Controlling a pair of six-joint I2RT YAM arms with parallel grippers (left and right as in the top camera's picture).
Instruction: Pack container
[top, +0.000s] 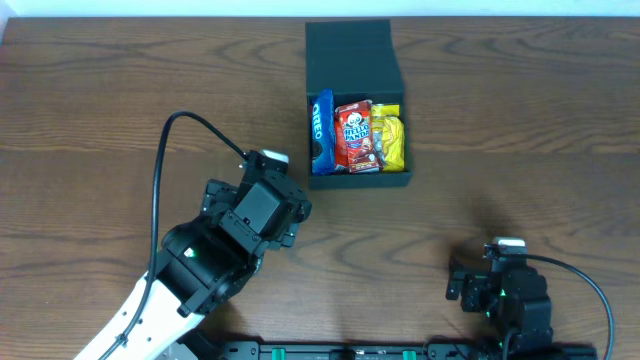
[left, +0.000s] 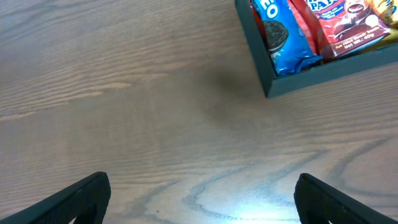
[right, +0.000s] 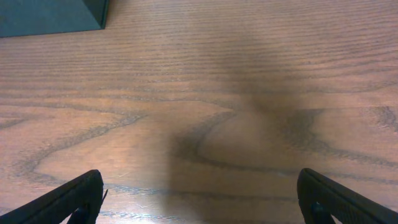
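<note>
The container (top: 362, 181) is sitting on the bench (top: 100, 90) with its mouth facing up and its flap lid (top: 350, 55) opening at the far side, so box and lid are running lengthwise away from the arms. Inside, an Oreo packet (top: 321, 132), a red packet (top: 356, 135) and a yellow packet (top: 390, 138) are lying side by side along that axis. The left fingers (left: 87, 196) are hovering spread wide near the container's front-left corner. The right fingers (right: 74, 199) are gaping wide, empty, well off its front-right corner.
</note>
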